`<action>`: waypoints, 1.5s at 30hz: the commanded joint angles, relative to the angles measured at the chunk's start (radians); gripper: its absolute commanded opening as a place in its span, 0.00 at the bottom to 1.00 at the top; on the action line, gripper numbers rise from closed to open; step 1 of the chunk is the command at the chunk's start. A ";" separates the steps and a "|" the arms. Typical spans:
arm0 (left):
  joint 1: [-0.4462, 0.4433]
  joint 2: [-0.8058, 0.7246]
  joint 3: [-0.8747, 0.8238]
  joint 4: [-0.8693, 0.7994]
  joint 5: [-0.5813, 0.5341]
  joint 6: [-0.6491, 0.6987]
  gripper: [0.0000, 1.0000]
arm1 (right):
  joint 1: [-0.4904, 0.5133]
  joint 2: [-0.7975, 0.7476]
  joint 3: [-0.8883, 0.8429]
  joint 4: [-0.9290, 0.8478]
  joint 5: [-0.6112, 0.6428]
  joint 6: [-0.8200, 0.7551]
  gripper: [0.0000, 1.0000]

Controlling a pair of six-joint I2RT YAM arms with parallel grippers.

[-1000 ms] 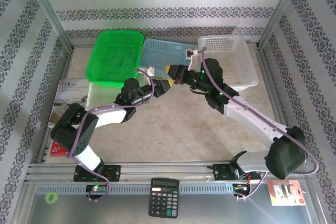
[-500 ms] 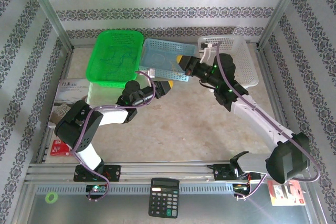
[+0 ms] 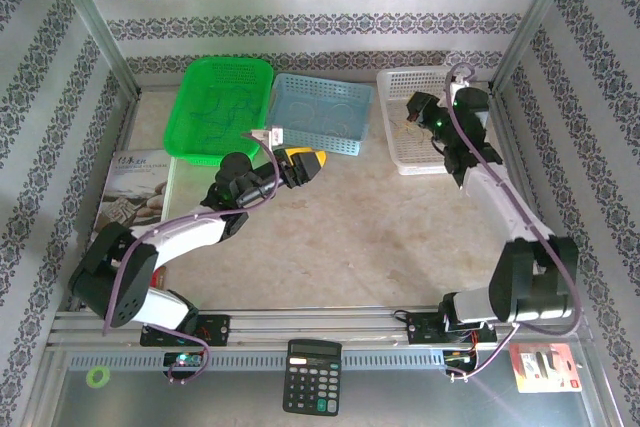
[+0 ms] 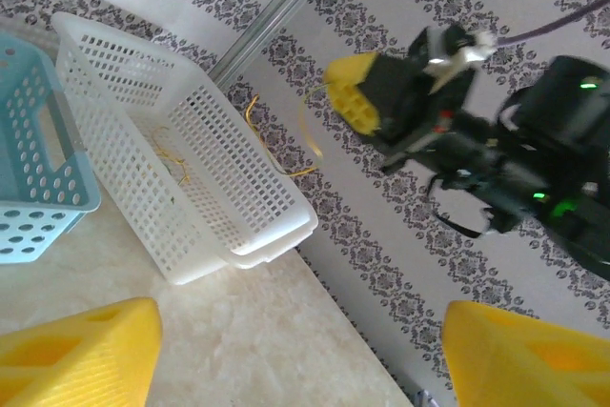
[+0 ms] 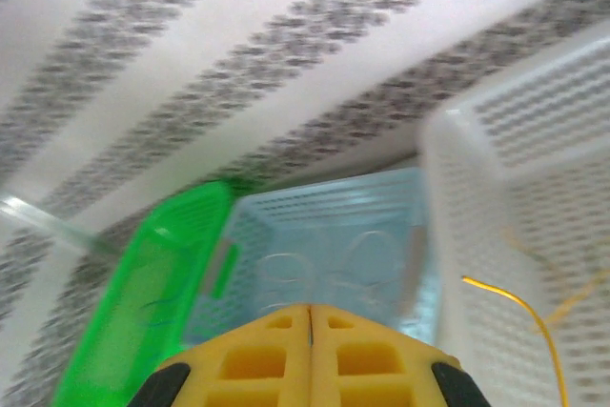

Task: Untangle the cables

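- The thin yellow-orange cable (image 4: pixel 307 129) hangs in the upper middle of the left wrist view. It curves down from the tip of the right end effector (image 5: pixel 310 321), whose ribbed yellow fingers are pressed together on it. Its long axis runs roughly top to bottom, bowed to one side.
- In that view it hangs beside the upper-right rim of the white plastic lattice basket (image 3: pixel 430 162), where more yellow strands lie.
- The right arm stretches from the lower right of the top view upward, its wrist bent over that basket.
- Whitish cable loops (image 5: pixel 286 269) lie flat in the light-blue perforated basket (image 3: pixel 330 144), and thin dark cable loops (image 3: pixel 225 112) in the green mesh basket (image 3: pixel 230 69).
- The left arm lies low from lower left to centre. The left end effector (image 3: pixel 312 163) gapes wide, empty, above the beige stone-look desk (image 3: pixel 350 227).
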 commanded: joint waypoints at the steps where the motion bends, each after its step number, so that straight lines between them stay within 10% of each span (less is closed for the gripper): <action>1: -0.006 -0.062 -0.003 -0.146 -0.035 0.067 0.85 | -0.042 0.083 0.056 -0.026 0.060 -0.066 0.00; 6: -0.001 -0.153 0.009 -0.290 -0.075 0.110 0.98 | -0.088 0.218 0.127 -0.042 0.123 -0.096 0.06; 13: 0.007 -0.258 0.022 -0.436 -0.120 0.159 1.00 | -0.122 0.322 0.209 -0.049 0.079 -0.168 0.57; 26: 0.081 -0.410 0.026 -0.657 -0.298 0.250 1.00 | -0.049 -0.015 -0.066 0.002 0.105 -0.169 0.98; 36: 0.223 -0.574 -0.060 -0.769 -0.700 0.489 1.00 | 0.136 -0.265 -0.313 -0.011 0.346 -0.269 0.98; 45: 0.358 -0.525 -0.209 -0.516 -0.787 0.698 1.00 | 0.168 -0.355 -0.507 0.147 0.556 -0.462 0.98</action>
